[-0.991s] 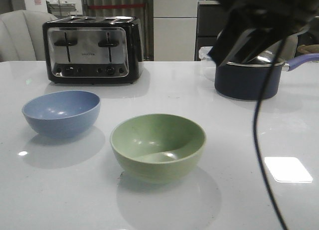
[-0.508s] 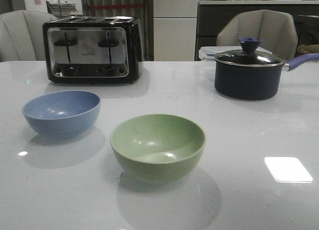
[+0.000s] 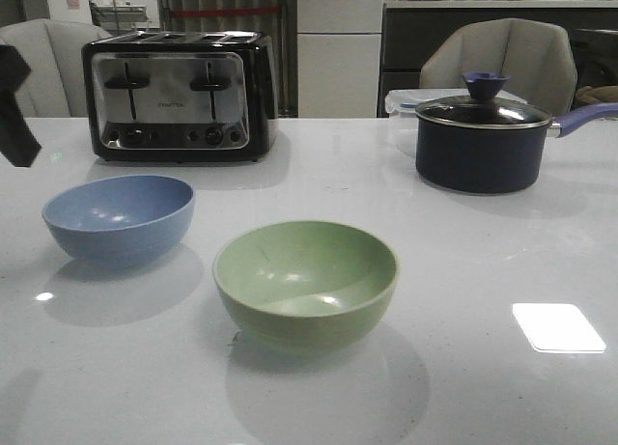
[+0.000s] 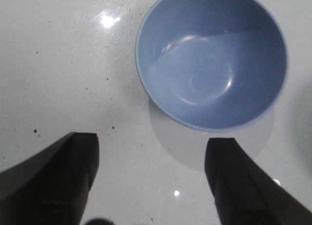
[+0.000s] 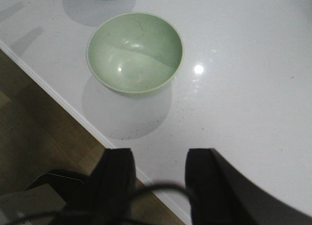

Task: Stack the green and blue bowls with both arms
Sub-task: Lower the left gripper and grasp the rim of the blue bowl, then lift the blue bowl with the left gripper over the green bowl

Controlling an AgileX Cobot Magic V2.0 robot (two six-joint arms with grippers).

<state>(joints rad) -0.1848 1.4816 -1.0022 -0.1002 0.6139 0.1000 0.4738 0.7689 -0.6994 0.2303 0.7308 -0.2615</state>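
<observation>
The dusty blue bowl (image 3: pixel 118 218) stands upright on the white table at the left, empty. To its right and nearer the front sits the sage green bowl (image 3: pixel 305 283), also upright and empty, apart from the blue one. My left gripper (image 4: pixel 152 142) hovers open above bare table beside the blue bowl (image 4: pixel 212 59), with nothing between its fingers. A dark part of the left arm (image 3: pixel 14 112) shows at the left edge of the front view. My right gripper (image 5: pixel 161 154) is open over the table's front edge, well short of the green bowl (image 5: pixel 135 51). The right arm is out of the front view.
A black and chrome toaster (image 3: pixel 179 96) stands at the back left. A dark navy pot with a lid (image 3: pixel 480 141) stands at the back right, a clear container (image 3: pixel 398 102) behind it. The table's front edge (image 5: pixel 58 95) borders wooden floor.
The right arm and its cable, which blocked the upper right a second ago, have left the front view. A dark part of the left arm has come in at the left edge.
</observation>
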